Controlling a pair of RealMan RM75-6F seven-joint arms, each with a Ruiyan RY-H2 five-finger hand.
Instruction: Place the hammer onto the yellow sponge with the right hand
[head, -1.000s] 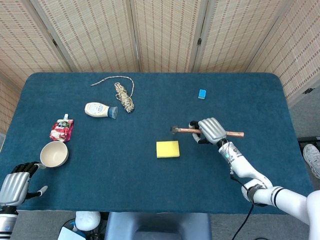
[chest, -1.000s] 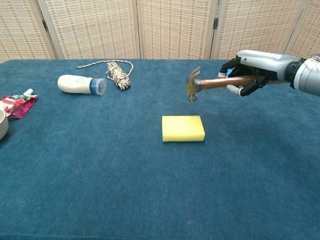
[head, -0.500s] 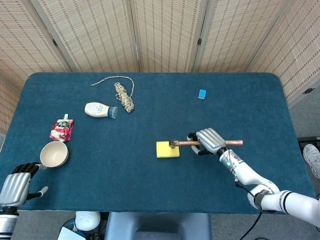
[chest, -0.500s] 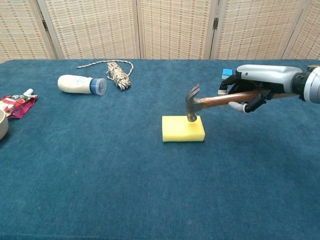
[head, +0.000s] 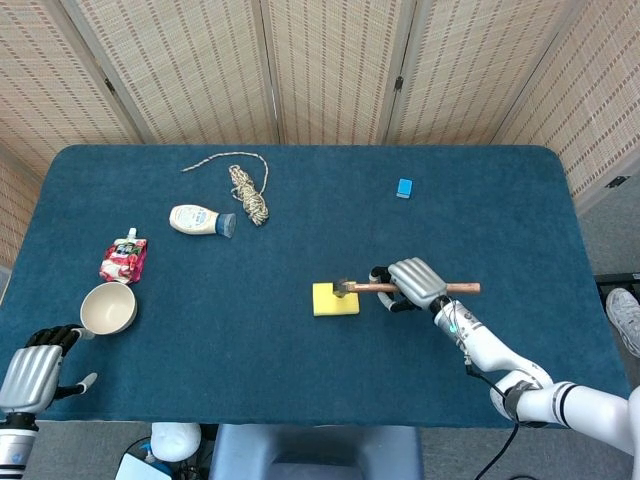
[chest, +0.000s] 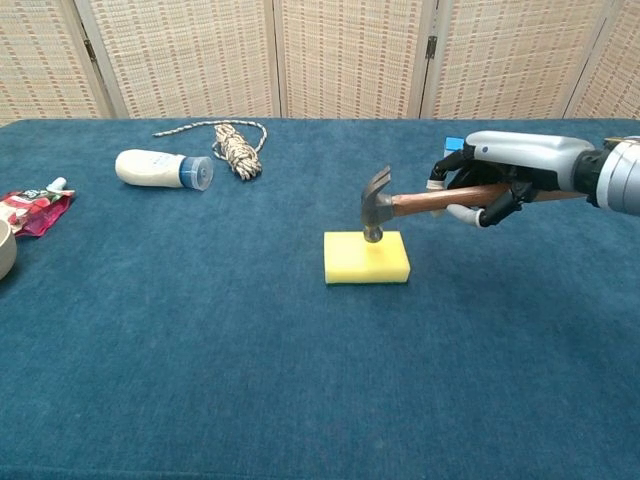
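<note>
Table (chest: 150, 380): blue cloth top, bearing everything listed below.

Right hand (chest: 500, 178): comes in from the right, fingers wrapped round the wooden handle near its middle, holding the hammer roughly level. In the chest view the palm side is shadowed, so how firm the grip is cannot be told.

Left hand (head: 30, 375): low at the near left corner, seen only from above; holds nothing, fingers extended, thumb spread apart. Partly cut off by the frame edge.

Hammer (chest: 395, 203): metal head, wooden handle. Probably head-heavy and rigid; a mid-handle hold lets the head droop, so a grip nearer the head would steady it. Head sits over the yellow sponge, its face at or just above the top surface; true contact is hard to make out. The handle's tail end is hidden behind the hand in the chest view.

Yellow sponge (chest: 366, 259): flat block at the table's middle, under the hammer head. Likely soft and light; it may dent or tip under the weight.

Small blue object (head: 404, 187): far right of the table, mostly hidden behind the right hand in the chest view.
</note>
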